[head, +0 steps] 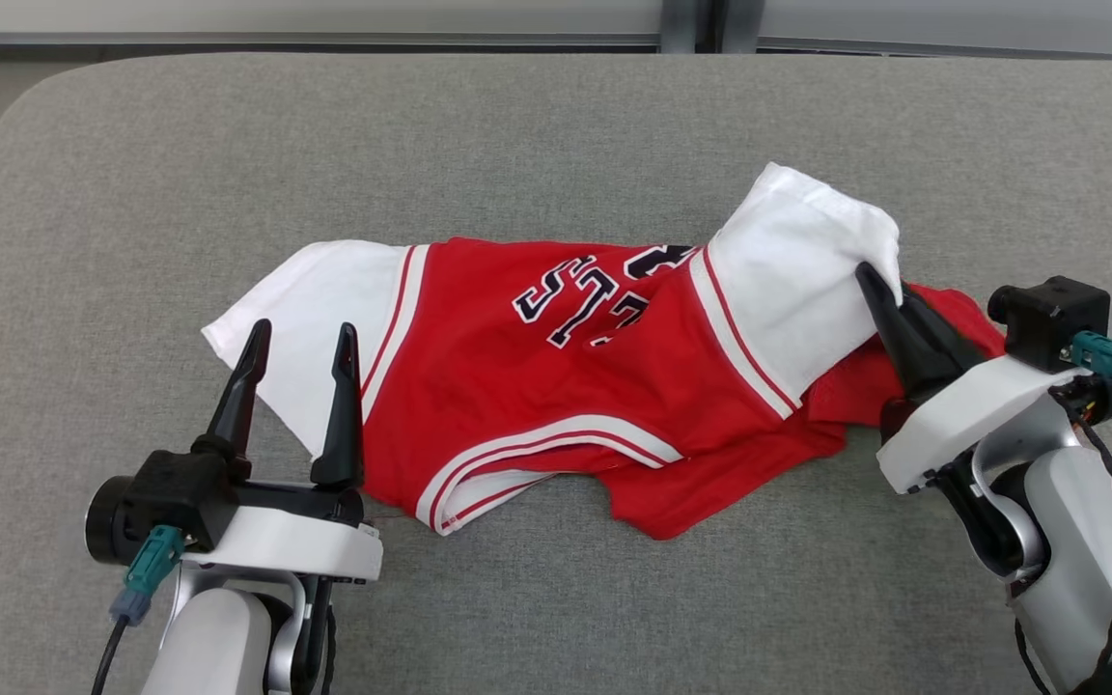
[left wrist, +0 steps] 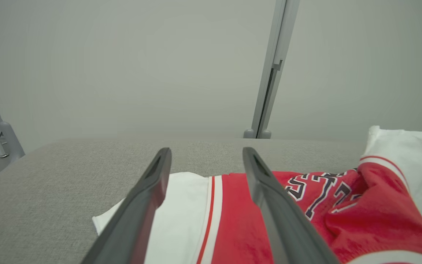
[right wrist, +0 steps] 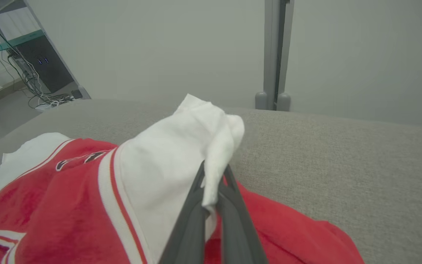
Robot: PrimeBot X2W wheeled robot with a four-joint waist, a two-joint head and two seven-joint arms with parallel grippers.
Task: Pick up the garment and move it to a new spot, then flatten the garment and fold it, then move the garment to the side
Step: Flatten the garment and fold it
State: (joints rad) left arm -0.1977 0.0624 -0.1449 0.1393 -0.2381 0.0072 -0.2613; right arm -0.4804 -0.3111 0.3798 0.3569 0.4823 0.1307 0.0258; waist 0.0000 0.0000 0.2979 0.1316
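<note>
Firmly shut, the right gripper [head: 889, 290] pinches a fold of one white sleeve [head: 797, 280], holding it up in a peak above the rest of the garment [head: 517, 386], a small red basketball jersey with striped trim and black, white-edged lettering. The left gripper [head: 305, 333] hangs spread wide and empty over the other white sleeve [head: 315, 290]. The garment's long axis runs sleeve to sleeve, left to right, across the grey fabric-covered pad [head: 556, 125]. Its collar faces the robot and the lettering is upside down.
</note>
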